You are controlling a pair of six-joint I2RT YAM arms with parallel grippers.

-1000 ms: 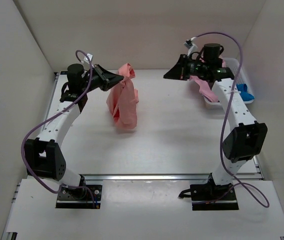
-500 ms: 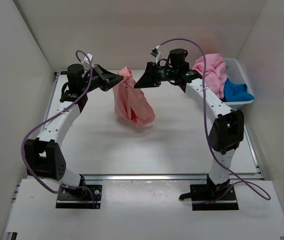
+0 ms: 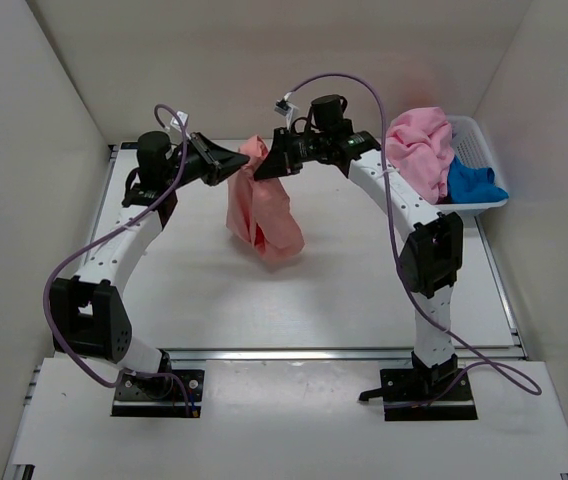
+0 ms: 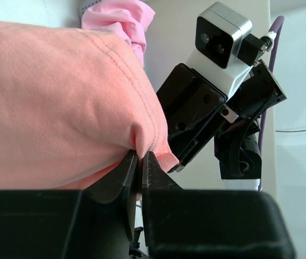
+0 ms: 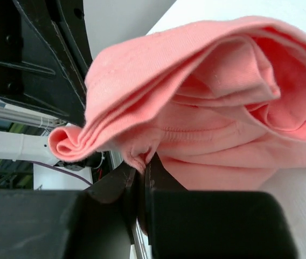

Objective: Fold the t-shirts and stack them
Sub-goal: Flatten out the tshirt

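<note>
The salmon-coral t-shirt (image 3: pixel 262 215) hangs bunched above the table's back middle, its lower folds reaching the tabletop. My left gripper (image 3: pixel 245 157) is shut on its top edge from the left; the hem (image 4: pixel 142 135) is pinched between the jaws. My right gripper (image 3: pixel 261 168) is shut on the same shirt (image 5: pixel 196 108) from the right, a small fold of cloth (image 5: pixel 138 159) caught in the jaws. The two grippers almost touch. A lighter pink t-shirt (image 3: pixel 419 145) and a bright blue t-shirt (image 3: pixel 472 182) lie in the white basket (image 3: pixel 469 135).
The basket stands at the table's back right, against the right wall. White walls close the table (image 3: pixel 344 290) on the left, back and right. The right arm (image 3: pixel 389 190) arches across the back right of the table.
My right arm has swung from the basket across to the hanging salmon-coral shirt, opened on the way and shut on the cloth beside the left gripper. The shirt swayed slightly.
</note>
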